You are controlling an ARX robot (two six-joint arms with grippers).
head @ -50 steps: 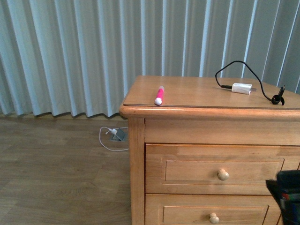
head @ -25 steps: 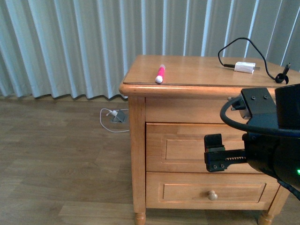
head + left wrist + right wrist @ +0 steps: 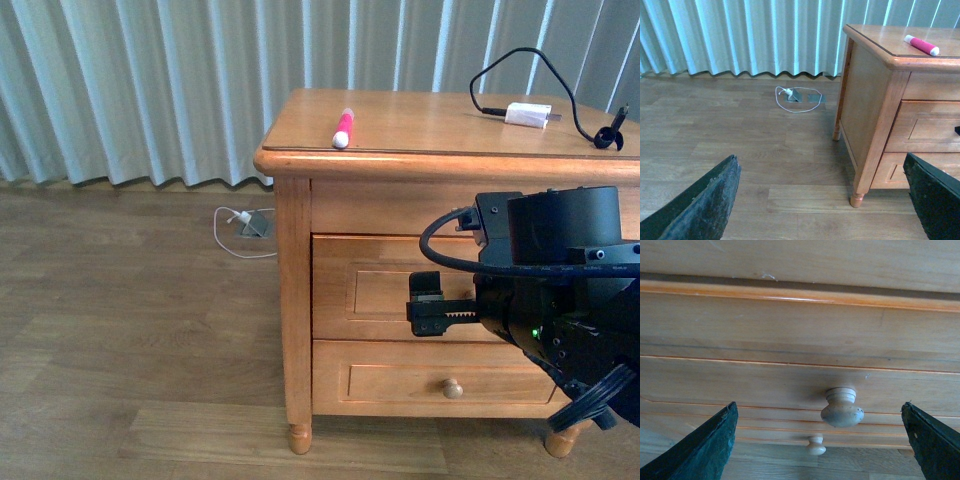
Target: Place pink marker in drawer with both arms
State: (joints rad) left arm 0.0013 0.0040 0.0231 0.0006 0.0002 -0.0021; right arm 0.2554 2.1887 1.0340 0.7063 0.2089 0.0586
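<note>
1. I have the pink marker (image 3: 342, 129) lying flat on top of the wooden nightstand (image 3: 292, 300), near its left front corner, with the white end toward the near edge. Nothing is touching it.
2. On the left wrist view I see the same marker (image 3: 921, 45) on the top, above the drawer fronts.
3. The left gripper (image 3: 821, 157) is open, its fingers (image 3: 705, 205) spread wide and holding nothing. It hangs over the wooden floor (image 3: 740, 140), left of the nightstand and well apart from it.
4. The right arm (image 3: 565, 290) fills the lower right of the front view, in front of the drawer (image 3: 365, 290), which is the upper one. The drawer is shut, its front flush with the frame.
5. The right gripper (image 3: 819, 410) is also open and empty. Its two fingers (image 3: 710, 450) stand wide to either side of the drawer's round pale knob (image 3: 842, 407) without touching it. I cannot tell how close they are to the drawer front.
6. The lower drawer's knob (image 3: 453, 388) shows below, and that drawer is shut too.
7. A white charger block (image 3: 527, 115) with a black cable (image 3: 520, 58) sits at the far right of the top, well apart from the marker.
8. Pale curtains (image 3: 150, 90) hang behind, and a white cord (image 3: 240, 240) lies looped on the floor at their foot.
</note>
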